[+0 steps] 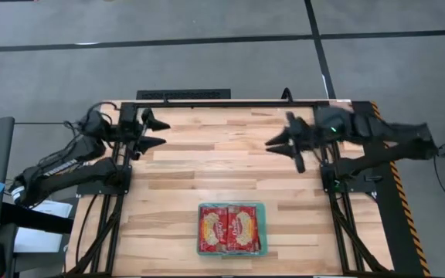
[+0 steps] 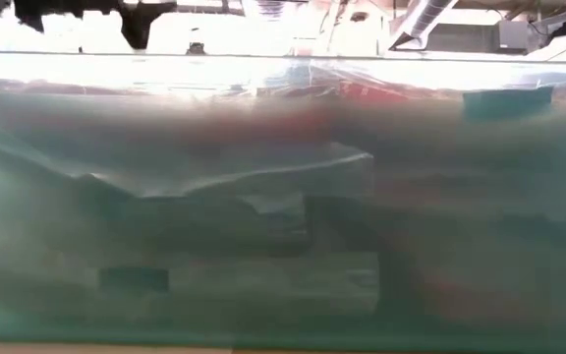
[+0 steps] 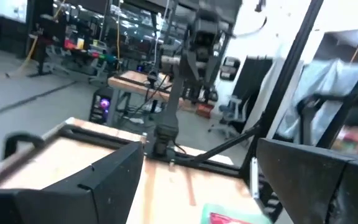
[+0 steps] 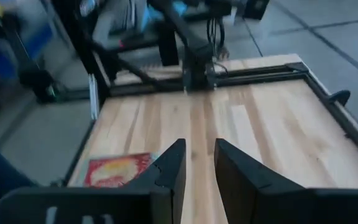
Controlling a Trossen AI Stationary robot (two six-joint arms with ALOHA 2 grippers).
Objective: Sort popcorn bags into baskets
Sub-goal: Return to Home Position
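Left dark arm (image 1: 68, 166): folded back at left rear of light wooden desk (image 1: 230, 177); left gripper (image 1: 165, 133) points inward, fingers wide apart, empty. Right dark arm (image 1: 392, 135): folded at right rear; right gripper (image 4: 199, 144) points inward, fingers narrowly parted, empty.

Wood, plastic, foil
Smooth pale wooden table (image 1: 230, 154); translucent teal plastic tray (image 1: 264, 232) holds glossy red foil bags (image 1: 230, 228); matt black metal frame (image 1: 230, 103) beyond the tray.
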